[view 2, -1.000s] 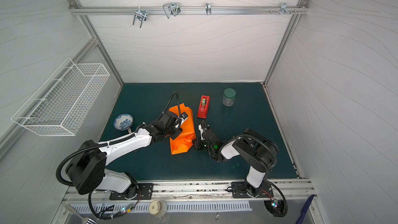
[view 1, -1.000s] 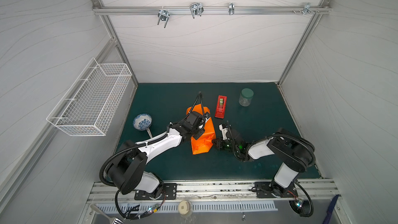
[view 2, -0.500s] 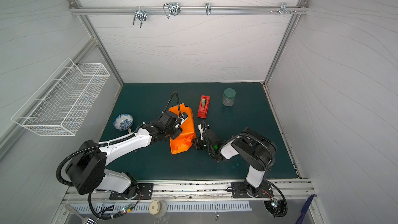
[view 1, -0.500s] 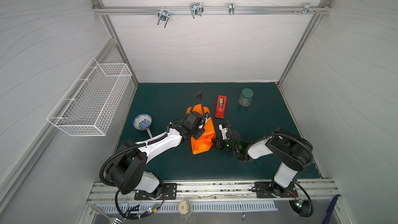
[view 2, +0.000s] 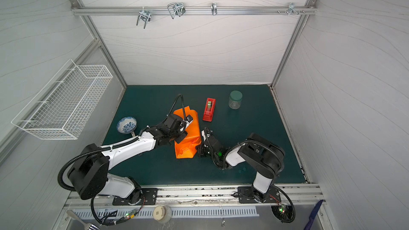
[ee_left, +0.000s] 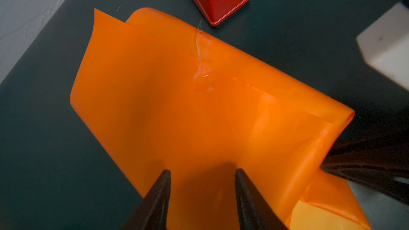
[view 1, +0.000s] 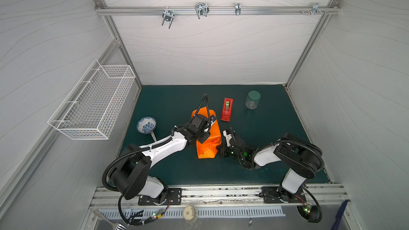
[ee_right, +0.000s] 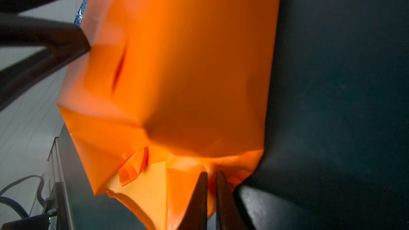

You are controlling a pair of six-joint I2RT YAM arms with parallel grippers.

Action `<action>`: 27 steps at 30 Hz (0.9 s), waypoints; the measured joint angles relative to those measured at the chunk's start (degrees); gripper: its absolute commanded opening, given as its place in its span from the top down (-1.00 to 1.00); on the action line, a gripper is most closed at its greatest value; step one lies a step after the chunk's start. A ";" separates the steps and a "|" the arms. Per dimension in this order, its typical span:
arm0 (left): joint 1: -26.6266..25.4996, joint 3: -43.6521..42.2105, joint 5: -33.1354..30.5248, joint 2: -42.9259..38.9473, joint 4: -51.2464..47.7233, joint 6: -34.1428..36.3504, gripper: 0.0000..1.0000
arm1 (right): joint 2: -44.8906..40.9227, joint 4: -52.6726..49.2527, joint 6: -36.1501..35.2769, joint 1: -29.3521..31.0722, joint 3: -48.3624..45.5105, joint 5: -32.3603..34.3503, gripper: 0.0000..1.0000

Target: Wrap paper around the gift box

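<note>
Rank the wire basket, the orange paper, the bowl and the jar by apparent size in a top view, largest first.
1. wire basket, though it hangs nearer the camera.
2. paper.
3. bowl.
4. jar.

A dark green table (view 1: 168,102) spreads out before me. Near its middle lies a bundle of orange paper (view 1: 208,149), folded into a block that is longer than it is wide. Just beyond it, to the right, stands a narrow red tape dispenser (view 1: 227,109). Farther right, near the back edge, a clear jar (view 1: 252,100) with a green lid stands upright. Off to the left sits a blue-and-white patterned bowl (view 1: 146,125), well apart from the paper.
</note>
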 measured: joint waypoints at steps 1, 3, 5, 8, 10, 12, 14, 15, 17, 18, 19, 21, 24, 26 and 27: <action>0.00 0.00 0.00 0.00 0.00 0.00 0.01 | -0.11 0.22 0.20 0.50 -0.26 0.20 0.78; 0.00 0.00 0.00 0.00 0.00 0.00 0.01 | -0.26 0.66 0.68 1.31 -0.76 0.42 0.79; 0.02 0.00 0.00 0.00 0.00 0.00 0.01 | -0.55 1.11 1.07 2.08 -1.40 0.79 0.79; 0.00 0.00 0.00 0.00 0.00 0.00 0.01 | -1.31 1.07 1.55 3.19 -2.21 1.27 0.80; 0.00 0.00 0.00 0.00 0.00 0.00 0.02 | -1.70 0.90 1.77 3.93 -2.56 1.57 0.81; 0.02 0.00 -0.02 0.00 0.00 -0.02 0.02 | -2.03 0.55 1.99 4.66 -2.69 1.84 0.82; 0.00 0.00 0.00 0.00 0.00 -0.02 0.02 | -2.25 0.35 2.03 5.29 -2.86 1.99 0.82; 0.00 0.00 0.00 0.00 0.00 -0.02 0.02 | -2.29 0.28 2.03 5.60 -2.89 2.14 0.82; 0.00 0.00 0.00 0.00 0.00 -0.04 0.02 | -2.29 0.22 2.03 5.97 -2.86 2.34 0.82; 0.00 0.00 0.00 0.00 0.00 -0.04 0.02 | -2.29 0.22 2.03 6.08 -2.86 2.43 0.83; 0.02 0.00 0.00 0.00 0.00 -0.04 0.02 | -2.29 0.22 2.05 6.14 -2.86 2.43 0.83; 0.02 0.00 0.00 0.00 0.00 -0.04 0.02 | -2.29 0.20 2.10 6.40 -2.86 2.43 0.83; 0.00 0.00 0.00 0.00 0.00 -0.07 0.02 | -2.36 0.07 2.25 6.88 -2.86 2.45 0.83; 0.00 0.00 0.00 0.00 0.00 -0.09 0.02 | -2.67 -0.46 2.27 7.06 -2.86 2.45 0.84; 0.00 0.00 0.00 0.00 0.00 -0.11 0.02 | -2.89 -0.85 2.25 7.10 -2.86 2.43 0.83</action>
